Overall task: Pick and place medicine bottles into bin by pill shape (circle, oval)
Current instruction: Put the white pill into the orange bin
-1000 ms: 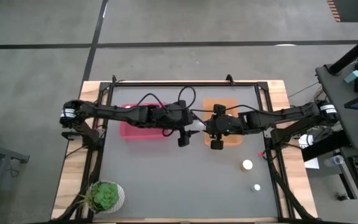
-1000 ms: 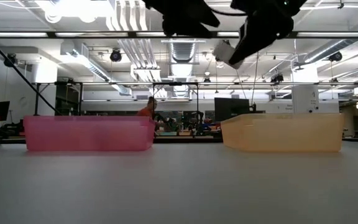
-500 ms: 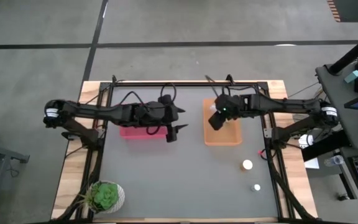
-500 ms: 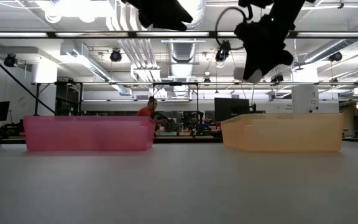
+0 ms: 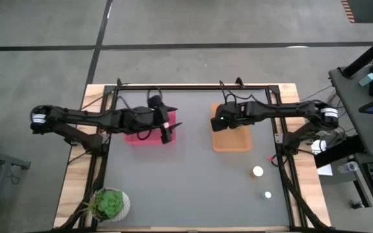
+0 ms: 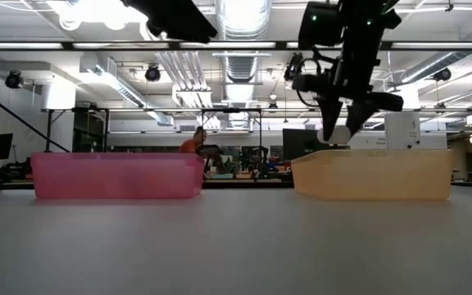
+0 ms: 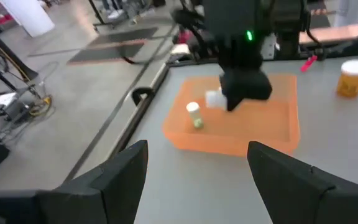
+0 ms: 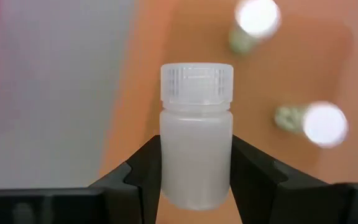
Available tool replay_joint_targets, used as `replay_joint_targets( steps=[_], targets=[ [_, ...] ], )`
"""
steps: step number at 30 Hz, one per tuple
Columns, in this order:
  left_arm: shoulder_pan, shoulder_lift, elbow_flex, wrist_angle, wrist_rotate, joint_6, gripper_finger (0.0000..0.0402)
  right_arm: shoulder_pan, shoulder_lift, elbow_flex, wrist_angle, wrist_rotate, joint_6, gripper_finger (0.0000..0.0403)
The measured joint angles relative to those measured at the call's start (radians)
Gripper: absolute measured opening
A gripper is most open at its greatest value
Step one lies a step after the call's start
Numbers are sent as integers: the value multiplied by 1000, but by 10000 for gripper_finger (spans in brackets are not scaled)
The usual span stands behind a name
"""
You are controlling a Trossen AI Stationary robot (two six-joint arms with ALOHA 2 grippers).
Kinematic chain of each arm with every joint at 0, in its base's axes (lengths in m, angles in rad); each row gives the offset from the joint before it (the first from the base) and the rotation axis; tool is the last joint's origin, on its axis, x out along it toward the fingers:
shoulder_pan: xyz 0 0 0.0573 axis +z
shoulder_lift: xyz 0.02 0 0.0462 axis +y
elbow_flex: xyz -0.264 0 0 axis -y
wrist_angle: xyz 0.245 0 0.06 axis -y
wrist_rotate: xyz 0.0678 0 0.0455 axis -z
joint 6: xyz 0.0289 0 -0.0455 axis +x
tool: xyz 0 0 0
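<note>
the right gripper point(image 8: 196, 171) is clamped on a pale white-capped bottle point(image 8: 196, 158), held in the air over the left end of the orange bin point(image 5: 238, 139). two more bottles point(image 8: 253, 25) lie in that bin. the left gripper point(image 7: 194, 174) hangs with fingers spread and nothing between them, over the right end of the pink bin point(image 5: 135, 135). two bottles point(image 5: 258, 172) stand on the table point(image 5: 186, 188) near the right edge.

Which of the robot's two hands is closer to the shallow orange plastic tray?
The right. The right hand hangs over the shallow orange plastic tray, at its left edge, gripping a pale white-capped bottle. The left hand is farther off, over the pink tray.
</note>
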Motion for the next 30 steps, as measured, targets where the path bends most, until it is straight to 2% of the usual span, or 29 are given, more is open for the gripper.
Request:
replay_joint_targets(
  steps=[5,12,20,30],
  targets=[
    [-7,-99,-70,22,-7,23,260,13,112,54,-89,1,87,145],
    [-8,-230,-154,94,-7,49,260,12,242,146,-177,9,92,146],
    [-9,-292,-205,149,-6,49,260,13,295,161,-191,9,92,146],
    [-9,-292,-207,160,-6,49,260,13,313,154,-187,20,87,148]
  ],
)
